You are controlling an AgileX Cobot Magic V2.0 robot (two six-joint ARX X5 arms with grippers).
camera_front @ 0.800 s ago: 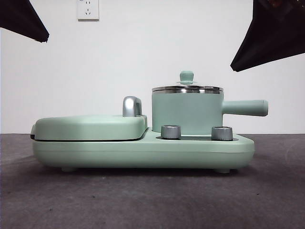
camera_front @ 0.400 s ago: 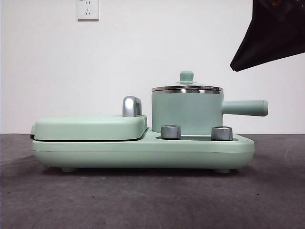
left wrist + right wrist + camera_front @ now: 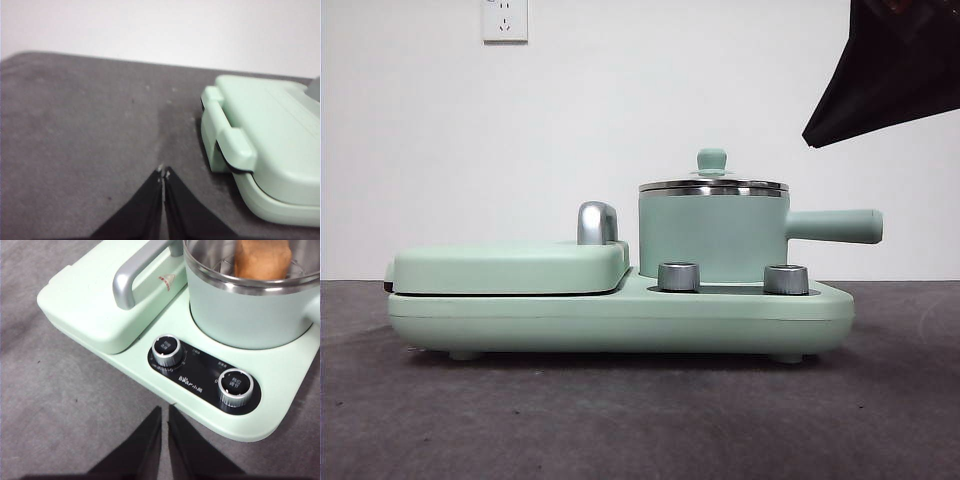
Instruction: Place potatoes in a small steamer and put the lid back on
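Potatoes (image 3: 262, 259): orange-brown lump with creased skin, lying inside the small steamer, seen through the glass in the right wrist view; hidden behind the pot wall in the front view.
Small steamer (image 3: 712, 238): mint-green pot with steel rim, upright on the right part of the green appliance base (image 3: 620, 320); straight side handle pointing right in the front view.
Lid (image 3: 712, 183): seated flat on the steamer's rim, mint-green knob on top, steel edge matching the pot's rim.
Griddle cover (image 3: 510, 266): flat, closed, on the left part of the base, just beside the steamer; chrome handle (image 3: 597, 222) standing between cover and pot.
Dials: two round metal knobs, one (image 3: 166, 349) and the other (image 3: 236, 386), on a dark panel at the base's front edge, below the steamer.
Right gripper (image 3: 164, 412): above the grey table (image 3: 620, 420) near the front of the base, apart from the dials; jaws pressed close together, grasping nothing; likely the dark shape at the front view's upper right corner.
Left gripper (image 3: 163, 172): over bare table beside the griddle end of the appliance, touching nothing; jaws clenched tip to tip, nothing between them.
Wall: white, with a socket (image 3: 504, 19) high up.
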